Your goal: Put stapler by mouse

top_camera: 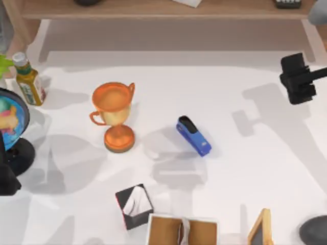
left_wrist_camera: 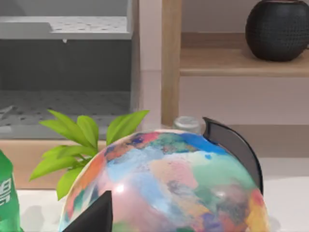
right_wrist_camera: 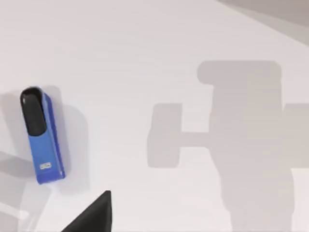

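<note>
While the stapler (top_camera: 193, 136) lay flat on the table (top_camera: 240, 173), well apart from the mouse (top_camera: 314, 230) at the right edge, our right gripper (top_camera: 298, 79) hung above. We could not tell if it was open. Our left gripper (top_camera: 7, 176) sat parked by the globe (top_camera: 11, 115).

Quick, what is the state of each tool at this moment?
Left tool: cannot be told, parked beside the globe.
Right tool: cannot be told, above the table's right side, holding nothing.
</note>
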Action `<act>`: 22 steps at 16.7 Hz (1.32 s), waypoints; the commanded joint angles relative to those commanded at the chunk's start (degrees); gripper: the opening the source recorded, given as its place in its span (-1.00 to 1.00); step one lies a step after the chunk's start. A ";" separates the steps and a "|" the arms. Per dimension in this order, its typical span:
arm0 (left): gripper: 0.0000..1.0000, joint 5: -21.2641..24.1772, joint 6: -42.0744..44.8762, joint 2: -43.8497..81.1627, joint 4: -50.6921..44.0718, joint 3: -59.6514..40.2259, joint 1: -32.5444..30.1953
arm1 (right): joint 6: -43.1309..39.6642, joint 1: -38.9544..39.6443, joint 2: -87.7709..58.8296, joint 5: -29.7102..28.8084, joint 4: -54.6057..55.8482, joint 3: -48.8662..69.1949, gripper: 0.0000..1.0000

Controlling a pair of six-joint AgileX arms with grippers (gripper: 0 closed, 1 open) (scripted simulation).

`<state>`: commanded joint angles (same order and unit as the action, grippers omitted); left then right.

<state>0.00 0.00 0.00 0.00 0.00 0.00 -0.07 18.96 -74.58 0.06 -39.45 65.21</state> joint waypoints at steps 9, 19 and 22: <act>1.00 0.00 0.00 0.00 0.00 0.00 0.00 | 0.23 11.95 -47.47 -0.15 -25.01 41.64 1.00; 1.00 0.00 0.00 0.00 0.00 0.00 0.00 | 0.37 16.04 -63.49 -0.27 -33.66 55.98 1.00; 1.00 0.00 0.00 0.00 0.00 0.00 0.00 | 0.31 15.74 -63.48 -0.26 -33.34 55.62 1.00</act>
<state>0.00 0.00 0.00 0.00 0.00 0.00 0.23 34.70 -138.06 -0.20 -72.79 120.83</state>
